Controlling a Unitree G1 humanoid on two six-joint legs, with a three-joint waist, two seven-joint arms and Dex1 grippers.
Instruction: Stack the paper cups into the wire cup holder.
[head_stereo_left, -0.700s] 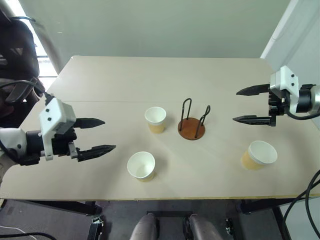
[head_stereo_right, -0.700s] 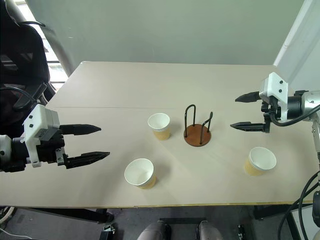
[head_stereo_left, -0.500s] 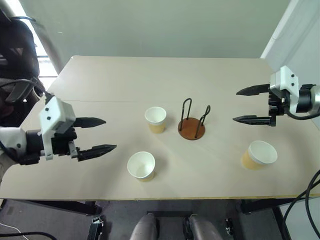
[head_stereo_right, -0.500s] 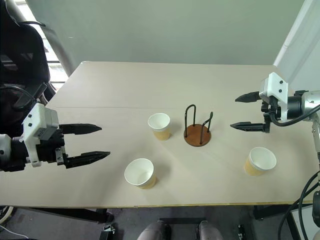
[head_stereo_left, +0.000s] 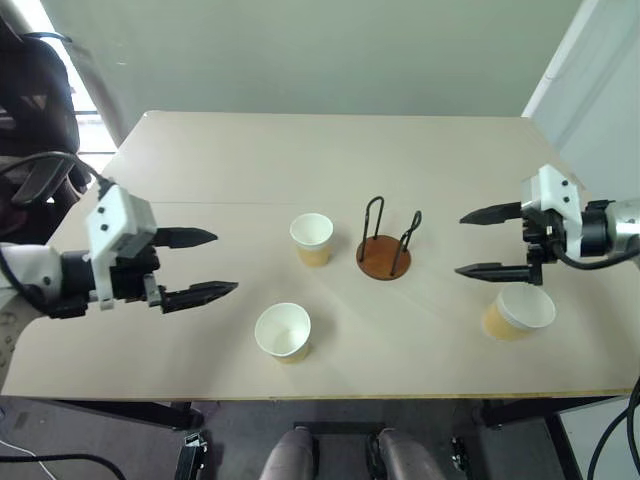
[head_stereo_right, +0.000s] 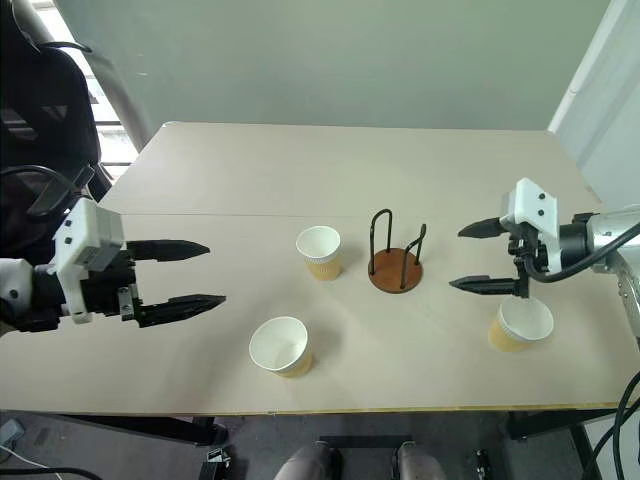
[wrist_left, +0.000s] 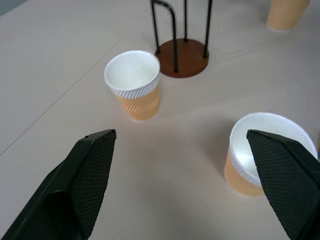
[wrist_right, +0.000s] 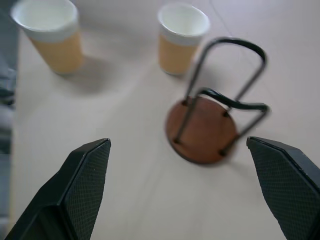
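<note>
On the pale beige table (head_stereo_left: 330, 160) we see the wire cup holder (head_stereo_left: 385, 246), a round reddish-brown disc base with two thin black upright wire loops, standing empty a little right of the table's middle. Three tapered paper cups with tan-yellow walls and white rolled rims stand upright and apart from one another. The first paper cup (head_stereo_left: 311, 239) is just left of the holder, near it without touching. The second paper cup (head_stereo_left: 283, 332) stands nearer to us and slightly further left, close to the table's near edge. The third paper cup (head_stereo_left: 517, 310) sits well to the right of the holder, toward the near right corner.

Our left gripper (head_stereo_left: 206, 264) hovers over the left side of the table, its two black fingers spread wide and holding nothing, pointing right toward the cups. Our right gripper (head_stereo_left: 481, 242) hovers to the right of the holder, also spread wide with nothing between its fingers, pointing left; its nearer finger hangs just above and to the far-left of the third cup, whether it touches the rim we cannot tell.
</note>
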